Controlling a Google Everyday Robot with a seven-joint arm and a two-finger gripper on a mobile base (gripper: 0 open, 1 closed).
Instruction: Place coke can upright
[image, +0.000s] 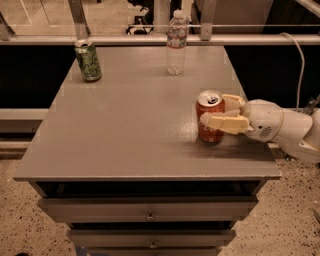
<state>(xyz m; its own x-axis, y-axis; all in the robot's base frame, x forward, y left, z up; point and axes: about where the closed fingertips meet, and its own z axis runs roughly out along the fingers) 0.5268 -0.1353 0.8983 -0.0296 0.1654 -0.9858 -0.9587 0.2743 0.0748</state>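
Observation:
The coke can (210, 118) is red-orange with a silver top and pull tab. It stands upright on the right side of the grey table (125, 125), its base on the surface. My gripper (215, 111) reaches in from the right and is opening around the can. One cream finger (223, 123) crosses the can's front. The other finger (234, 101) lies behind the can at its right. The white arm (280, 129) extends off the table's right edge.
A green can (88, 61) stands upright at the table's back left. A clear plastic water bottle (176, 43) stands at the back centre. A metal rail (150, 39) runs behind the table. Drawers (150, 215) sit below the front edge. A cable (299, 60) hangs at right.

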